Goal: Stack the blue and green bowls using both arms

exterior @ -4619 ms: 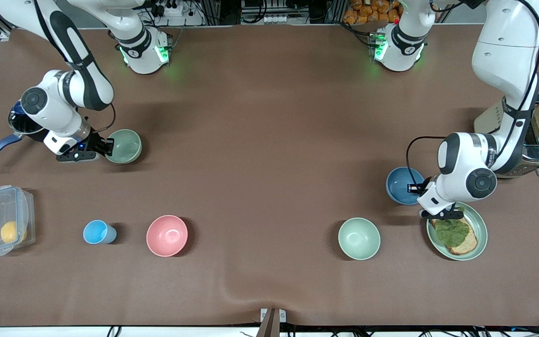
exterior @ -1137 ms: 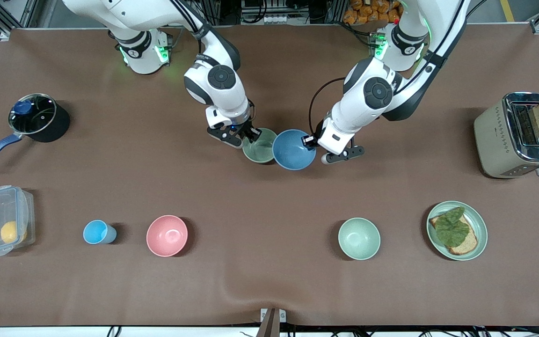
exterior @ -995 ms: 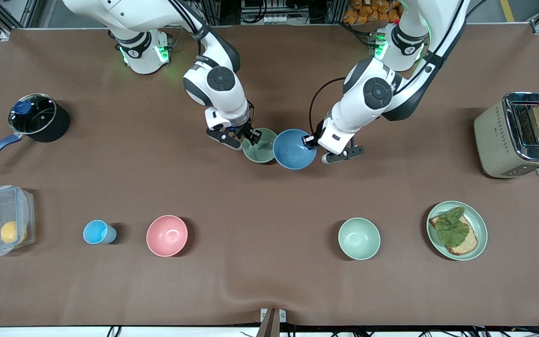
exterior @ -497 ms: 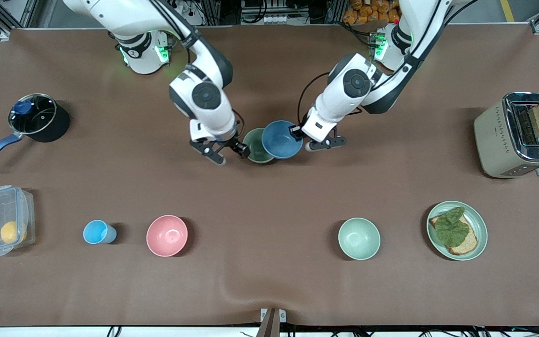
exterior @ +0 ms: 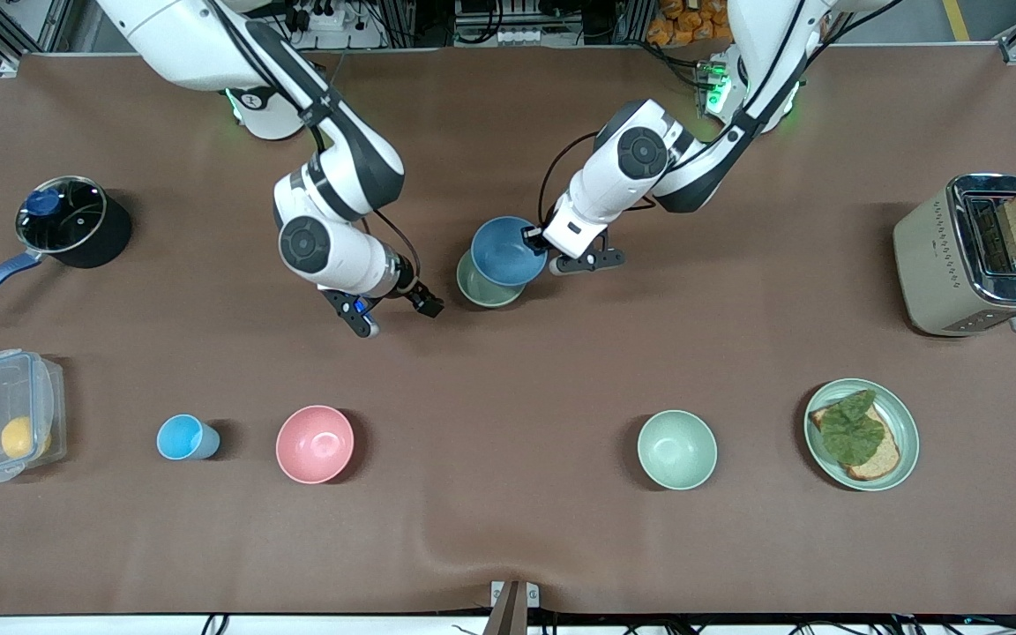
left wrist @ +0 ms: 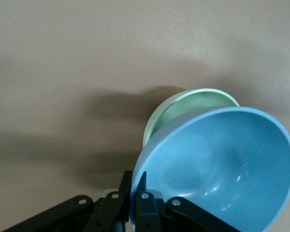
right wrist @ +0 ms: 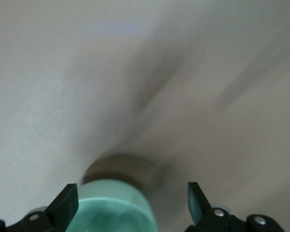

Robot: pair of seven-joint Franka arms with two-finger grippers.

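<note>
The green bowl (exterior: pixel 478 291) stands on the table near its middle. Tilted and partly above it hangs the blue bowl (exterior: pixel 508 250), with my left gripper (exterior: pixel 536 240) shut on its rim. In the left wrist view the blue bowl (left wrist: pixel 217 169) covers most of the green bowl (left wrist: pixel 183 102), and the left gripper (left wrist: pixel 137 193) pinches the blue rim. My right gripper (exterior: pixel 398 316) is open, beside the green bowl toward the right arm's end and apart from it. The right wrist view shows the right gripper (right wrist: pixel 132 203) holding nothing, with the blurred green bowl (right wrist: pixel 111 210) past its fingertips (right wrist: pixel 67 203).
Nearer the front camera stand a light-blue cup (exterior: pixel 186 437), a pink bowl (exterior: pixel 315 444), a mint-green bowl (exterior: pixel 676 449) and a plate with bread and a leaf (exterior: pixel 907 432). A toaster (exterior: pixel 958 256), a lidded pot (exterior: pixel 67 225) and a clear box (exterior: pixel 5 428) stand at the table's ends.
My right gripper opened, let go of the green bowl and drew back toward the right arm's end. My left gripper carried the blue bowl over the green bowl.
</note>
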